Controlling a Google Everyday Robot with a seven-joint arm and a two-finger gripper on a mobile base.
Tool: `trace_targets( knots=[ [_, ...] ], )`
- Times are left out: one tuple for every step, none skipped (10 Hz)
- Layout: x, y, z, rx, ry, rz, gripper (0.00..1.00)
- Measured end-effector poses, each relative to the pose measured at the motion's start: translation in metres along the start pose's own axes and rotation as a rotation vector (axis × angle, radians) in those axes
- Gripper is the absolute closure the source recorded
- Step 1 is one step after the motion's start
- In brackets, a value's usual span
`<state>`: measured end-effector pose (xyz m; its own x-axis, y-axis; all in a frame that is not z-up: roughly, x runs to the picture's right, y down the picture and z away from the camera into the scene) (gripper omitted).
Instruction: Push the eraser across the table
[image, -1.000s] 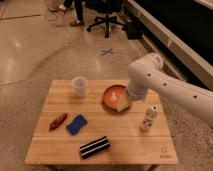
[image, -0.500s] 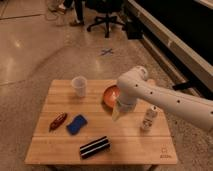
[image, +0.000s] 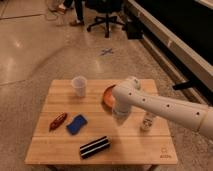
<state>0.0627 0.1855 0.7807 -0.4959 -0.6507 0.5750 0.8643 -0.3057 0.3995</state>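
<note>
The eraser, a flat black block with white lengthwise stripes, lies near the front edge of the light wooden table, a little left of centre. My white arm reaches in from the right across the table. The gripper hangs below the arm's elbow near the table's middle, above the surface and to the upper right of the eraser, well apart from it.
A blue sponge and a small red object lie left of the eraser. A clear cup stands at the back left. An orange bowl is partly hidden by the arm. A small white bottle stands at the right.
The arm has come down toward the table, lowering the gripper from over the bowl's front edge to just in front of it. The objects on the table have not moved.
</note>
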Motion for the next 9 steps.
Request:
trace_targets(
  knots=[
    [0.0, -0.004, 0.007, 0.005, -0.008, -0.01, 1.0],
    [-0.001, -0.01, 0.017, 0.008, -0.02, -0.027, 1.0],
    [-0.001, -0.015, 0.024, 0.012, -0.027, -0.04, 1.0],
    [-0.001, -0.019, 0.03, 0.014, -0.035, -0.051, 1.0],
    [0.0, -0.026, 0.039, 0.016, -0.044, -0.07, 1.0],
    [0.002, -0.03, 0.044, 0.017, -0.05, -0.083, 1.0],
    [0.004, -0.034, 0.049, 0.017, -0.054, -0.095, 1.0],
    [0.009, -0.038, 0.051, 0.017, -0.053, -0.104, 1.0],
    [0.013, -0.042, 0.053, 0.018, -0.053, -0.116, 1.0]
  ],
)
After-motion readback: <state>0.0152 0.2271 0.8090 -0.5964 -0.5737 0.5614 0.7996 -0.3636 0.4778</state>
